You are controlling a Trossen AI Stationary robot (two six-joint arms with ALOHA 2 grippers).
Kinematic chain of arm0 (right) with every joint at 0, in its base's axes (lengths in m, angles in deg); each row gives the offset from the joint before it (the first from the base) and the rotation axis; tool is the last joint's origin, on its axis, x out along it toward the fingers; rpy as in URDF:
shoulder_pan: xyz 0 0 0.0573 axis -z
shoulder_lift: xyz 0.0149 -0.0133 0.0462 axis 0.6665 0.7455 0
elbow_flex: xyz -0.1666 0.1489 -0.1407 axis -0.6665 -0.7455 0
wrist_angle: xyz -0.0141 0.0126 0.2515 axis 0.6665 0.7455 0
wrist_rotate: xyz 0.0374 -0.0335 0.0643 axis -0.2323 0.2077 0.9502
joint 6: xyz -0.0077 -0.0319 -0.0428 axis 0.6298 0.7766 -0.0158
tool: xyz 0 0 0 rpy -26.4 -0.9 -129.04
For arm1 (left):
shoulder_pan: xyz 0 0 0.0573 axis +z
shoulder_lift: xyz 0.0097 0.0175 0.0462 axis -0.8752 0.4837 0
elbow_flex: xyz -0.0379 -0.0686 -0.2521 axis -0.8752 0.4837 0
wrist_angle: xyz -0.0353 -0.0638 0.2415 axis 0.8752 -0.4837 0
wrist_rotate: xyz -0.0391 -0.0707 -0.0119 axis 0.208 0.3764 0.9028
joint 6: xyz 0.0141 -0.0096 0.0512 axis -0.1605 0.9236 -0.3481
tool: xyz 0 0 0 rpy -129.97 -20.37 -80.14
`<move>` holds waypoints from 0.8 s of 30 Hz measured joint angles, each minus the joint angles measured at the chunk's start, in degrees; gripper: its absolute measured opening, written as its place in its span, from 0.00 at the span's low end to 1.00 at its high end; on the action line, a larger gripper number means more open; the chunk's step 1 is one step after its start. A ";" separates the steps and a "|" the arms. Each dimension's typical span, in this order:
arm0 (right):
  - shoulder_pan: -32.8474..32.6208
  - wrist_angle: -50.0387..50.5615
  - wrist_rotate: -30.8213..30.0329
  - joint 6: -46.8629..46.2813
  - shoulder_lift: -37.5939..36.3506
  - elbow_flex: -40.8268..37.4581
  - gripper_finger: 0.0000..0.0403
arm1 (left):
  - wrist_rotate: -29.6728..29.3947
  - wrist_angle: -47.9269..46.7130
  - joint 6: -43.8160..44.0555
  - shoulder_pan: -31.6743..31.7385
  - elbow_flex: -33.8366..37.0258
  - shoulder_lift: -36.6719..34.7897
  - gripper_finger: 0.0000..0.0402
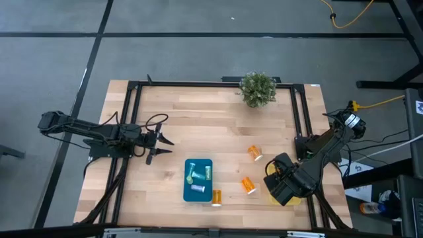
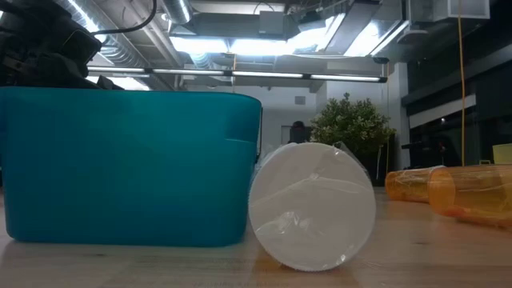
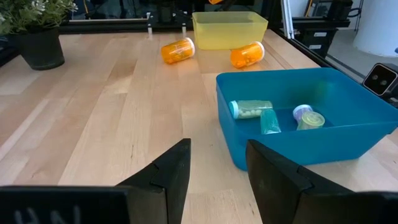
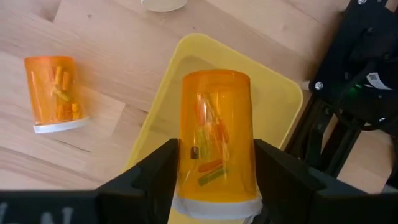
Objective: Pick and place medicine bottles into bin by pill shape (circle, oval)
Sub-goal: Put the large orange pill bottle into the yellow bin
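Observation:
My right gripper [image 4: 216, 158] is shut on an orange pill bottle [image 4: 216, 124] with a white cap, above the yellow bin [image 4: 283, 99] at the table's near right. In the high view the right gripper [image 1: 281, 185] covers most of that bin. My left gripper [image 3: 217, 165] is open and empty, level above the table left of the blue bin [image 3: 292, 134]; it also shows in the high view [image 1: 158, 147]. Four pale green, teal and purple-capped bottles [image 3: 269, 118] lie in the blue bin. Three more orange bottles lie on their sides on the table [image 1: 255, 153] [image 1: 248, 186] [image 1: 216, 197]. My right gripper pinches the orange bottle's wall [image 4: 186, 158] between its two fingers, near the white cap end [image 4: 214, 205]. The fingers come from above, pointing down. The bottle is lifted clear, over the yellow bin's edge, its capped end nearest the wrist.
A potted green plant [image 1: 258, 88] stands at the table's far edge. An orange bottle [image 4: 54, 93] lies on the wood just left of the yellow bin. In the low view a white cap [image 2: 312, 206] lies beside the blue bin [image 2: 128, 160]. Black frame rails [image 1: 129, 119] run along both table sides.

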 joint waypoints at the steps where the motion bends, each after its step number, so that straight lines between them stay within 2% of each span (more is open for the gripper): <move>1: 0.00 0.02 0.44 0.01 0.00 0.00 0.49 | -0.02 0.00 0.00 0.02 0.00 0.01 0.37; 6: 0.00 -0.07 4.55 -0.11 0.00 0.00 0.49 | 0.00 0.00 0.00 0.02 0.00 0.01 0.37; 10: 0.00 0.82 4.85 -1.59 0.00 0.00 0.51 | -0.02 0.00 0.00 0.02 0.00 0.01 0.37; 20: 0.00 0.69 4.81 -1.38 0.00 0.00 0.68 | -0.01 0.00 0.04 0.00 0.00 0.01 0.37; 24: 0.00 0.41 4.81 -1.35 0.02 0.00 0.70 | -0.02 0.00 0.04 -0.01 0.00 -0.01 0.37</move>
